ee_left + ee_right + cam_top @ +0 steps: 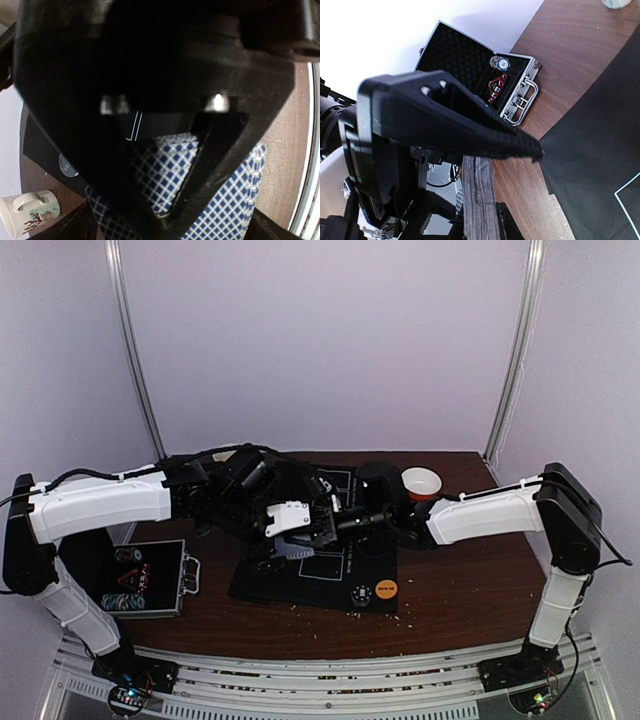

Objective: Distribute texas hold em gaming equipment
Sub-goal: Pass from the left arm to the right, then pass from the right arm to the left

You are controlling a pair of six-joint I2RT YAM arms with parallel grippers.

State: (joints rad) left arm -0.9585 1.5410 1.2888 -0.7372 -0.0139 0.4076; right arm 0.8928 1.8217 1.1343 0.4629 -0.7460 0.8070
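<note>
My right gripper [338, 525] [520, 180] is shut on a deck of playing cards [479, 200], seen edge-on between its fingers. My left gripper [305, 537] [165, 217] meets it over the black mat [330, 575]. Its fingers converge on a card with a blue-and-white checked back [172, 160]; more checked backs [235, 200] spread beyond. The cards look grey from above [292, 547]. A white-black button disc [361, 595] and an orange disc [386, 590] lie on the mat's near right corner. Poker chips [499, 62] sit in the open case [150, 580].
The red-and-white bowl [421, 483] stands at the back right of the mat. The white patterned mug [27, 212] stands on the wood beside the mat. The metal case's handle [522, 102] faces the mat. Both arms cross above the mat's back half.
</note>
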